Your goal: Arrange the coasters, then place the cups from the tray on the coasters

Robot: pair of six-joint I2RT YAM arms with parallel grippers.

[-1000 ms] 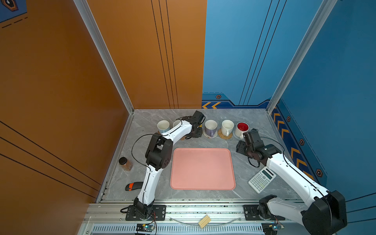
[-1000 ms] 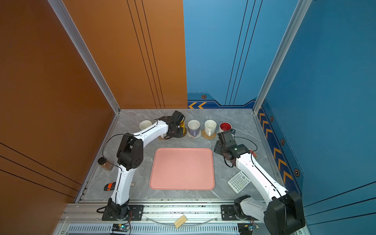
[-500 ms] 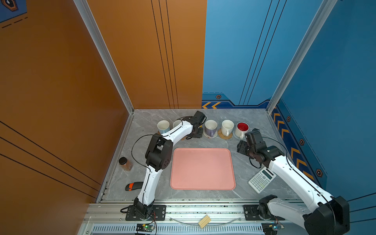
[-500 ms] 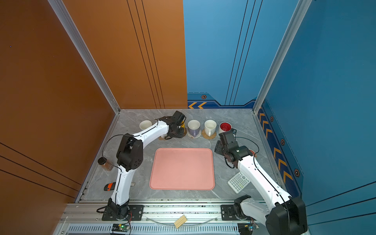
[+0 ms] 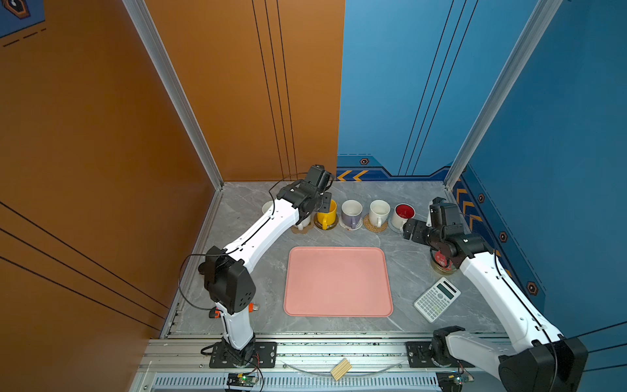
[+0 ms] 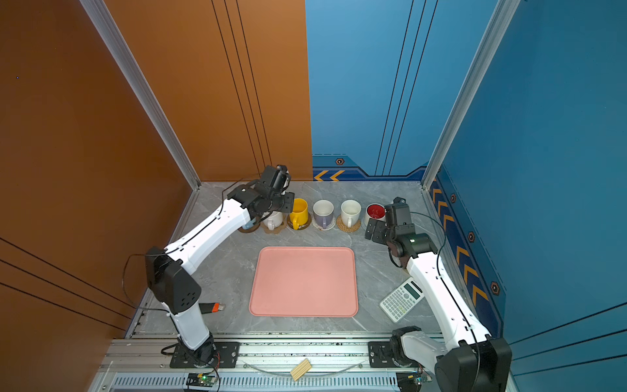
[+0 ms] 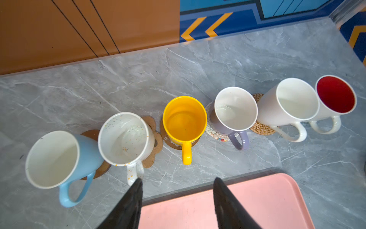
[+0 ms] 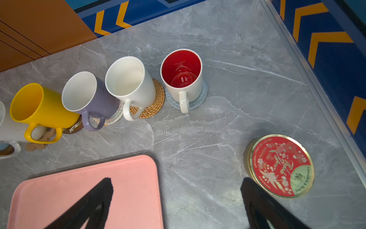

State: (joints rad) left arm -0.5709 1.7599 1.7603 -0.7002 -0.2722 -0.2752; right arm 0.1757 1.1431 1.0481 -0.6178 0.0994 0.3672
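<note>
Left wrist view: six cups (image 7: 184, 119) stand on coasters (image 7: 263, 128) in a row beside the tray (image 7: 257, 198). Left end effector (image 7: 178, 179) is parted, gripping nothing; right end effector (image 8: 176, 179) is spread wide, gripping nothing.

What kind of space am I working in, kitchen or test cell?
Probably a robot test booth: orange and blue wall panels box in a grey marble-look table, and the left arm and right arm are mounted on an aluminium rail.

Bright, even light; wide-angle wrist distortion.
</note>
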